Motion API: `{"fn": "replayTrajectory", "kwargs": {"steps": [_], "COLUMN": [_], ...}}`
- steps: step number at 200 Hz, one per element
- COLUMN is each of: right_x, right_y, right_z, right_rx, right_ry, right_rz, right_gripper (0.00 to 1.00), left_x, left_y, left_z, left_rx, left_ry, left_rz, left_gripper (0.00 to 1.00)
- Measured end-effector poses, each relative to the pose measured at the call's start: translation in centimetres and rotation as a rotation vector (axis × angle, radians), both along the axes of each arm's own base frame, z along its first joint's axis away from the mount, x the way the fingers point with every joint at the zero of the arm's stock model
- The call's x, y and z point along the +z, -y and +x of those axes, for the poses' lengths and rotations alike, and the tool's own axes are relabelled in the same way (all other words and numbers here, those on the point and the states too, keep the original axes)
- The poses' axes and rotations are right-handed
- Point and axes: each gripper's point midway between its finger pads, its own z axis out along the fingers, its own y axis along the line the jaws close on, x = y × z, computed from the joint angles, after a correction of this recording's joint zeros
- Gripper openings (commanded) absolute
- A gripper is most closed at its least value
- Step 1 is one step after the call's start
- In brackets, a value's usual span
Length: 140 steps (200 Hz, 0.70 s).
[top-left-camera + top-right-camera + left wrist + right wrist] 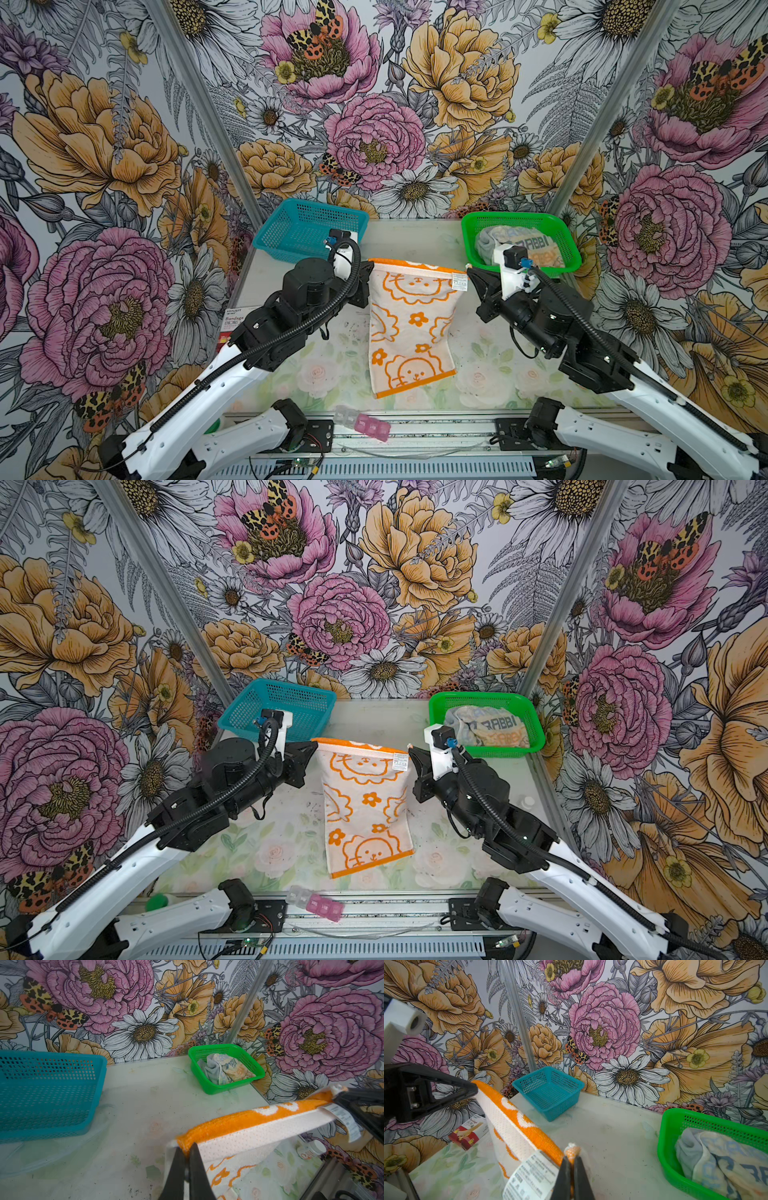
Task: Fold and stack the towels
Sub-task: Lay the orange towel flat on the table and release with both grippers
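While its lower end seems to rest on the table [490, 374], the orange towel [409, 328] hangs at centre frame, held up by its top corners. We judge the first fold is still to come.

Its long axis runs top to bottom in both top views, with one orange hem at the lower edge.

The teal basket [291, 224] sits upper left. The green basket [557, 232], upper right, holds a grey-and-beige towel [536, 245] with lettering, crumpled.

The left gripper [370, 268] and right gripper [469, 272] each pinch a corner.

Next move, we judge — lay it flat with the top edge taut, then fold.
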Motion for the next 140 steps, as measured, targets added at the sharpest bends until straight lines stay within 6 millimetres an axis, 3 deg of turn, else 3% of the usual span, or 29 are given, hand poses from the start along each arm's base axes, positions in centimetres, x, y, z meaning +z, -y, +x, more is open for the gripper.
{"fn": "replayTrajectory", "kwargs": {"steps": [36, 78, 140], "right_x": [-2.7, -5.4, -15.9], "right_y": [0.2, 0.6, 1.4], "right_z": [4.3, 9.4, 18.9], "right_rx": [-0.089, -0.161, -0.244], "right_ry": [0.008, 0.003, -0.187], "right_rz": [0.008, 0.002, -0.042], "right_gripper": [0.00, 0.00, 0.00], "left_x": [-3.2, -7.2, -16.4], "left_y": [0.0, 0.7, 1.8], "left_z": [3.9, 10.1, 19.1], "left_rx": [0.021, 0.040, 0.090], "left_ry": [-0.039, -0.095, -0.264], "left_rz": [-0.050, -0.067, -0.026], "left_gripper": [0.00, 0.00, 0.00]}}
